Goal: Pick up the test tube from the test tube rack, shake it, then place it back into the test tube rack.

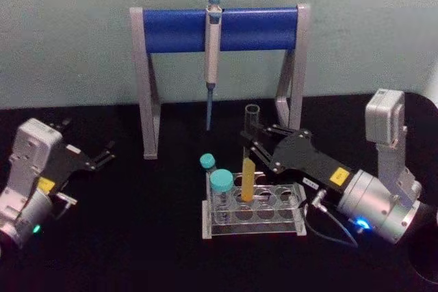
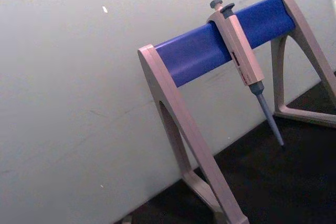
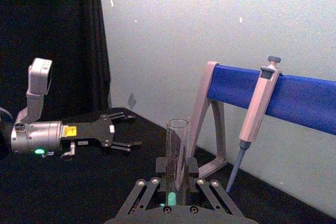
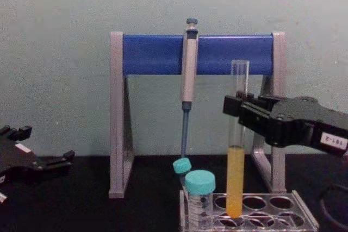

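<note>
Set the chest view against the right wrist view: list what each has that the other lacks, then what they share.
Chest view: the yellow liquid low in the test tube, the test tube rack whose hole its bottom reaches, and two teal-capped tubes.
Right wrist view: the silver wrist and camera behind the left gripper, and a black curtain.
Both: the tube's clear top clasped by the right gripper, the pipette hanging on the blue-barred stand, and the left gripper's open fingers.

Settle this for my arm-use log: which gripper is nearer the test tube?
Right. The right gripper is at the test tube, fingers closed on its upper half. The left gripper sits open, far off to the tube's left.
</note>
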Motion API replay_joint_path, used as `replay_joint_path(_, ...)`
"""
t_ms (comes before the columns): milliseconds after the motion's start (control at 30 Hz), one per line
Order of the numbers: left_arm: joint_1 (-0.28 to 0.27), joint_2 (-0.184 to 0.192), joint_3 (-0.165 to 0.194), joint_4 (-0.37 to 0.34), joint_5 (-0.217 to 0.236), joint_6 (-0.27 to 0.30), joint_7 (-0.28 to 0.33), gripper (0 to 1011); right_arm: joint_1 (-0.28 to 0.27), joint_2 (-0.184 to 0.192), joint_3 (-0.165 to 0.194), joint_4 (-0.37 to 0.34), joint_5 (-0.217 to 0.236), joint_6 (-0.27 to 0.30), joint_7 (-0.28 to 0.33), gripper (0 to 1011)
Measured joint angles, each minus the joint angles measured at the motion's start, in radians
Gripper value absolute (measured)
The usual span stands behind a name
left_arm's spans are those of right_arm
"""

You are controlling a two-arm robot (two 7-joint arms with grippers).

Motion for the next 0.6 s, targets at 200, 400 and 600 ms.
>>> replay_joint_path(200, 0.0, 0.0, 0.0, 0.0, 0.0, 0.0, 0.0, 1001, 0.012, -0.009, -0.007, 0.019, -0.011, -0.005, -0.001, 228)
replay_joint_path(400, 0.0, 0.0, 0.0, 0.0, 0.0, 0.0, 0.0, 1001, 0.018, -0.016, -0.013, 0.037, -0.021, -0.009, -0.001, 229)
replay_joint_path(600, 0.0, 0.0, 0.0, 0.0, 0.0, 0.0, 0.0, 1001, 0.014, -0.019, -0.016, 0.047, -0.029, -0.009, -0.002, 228)
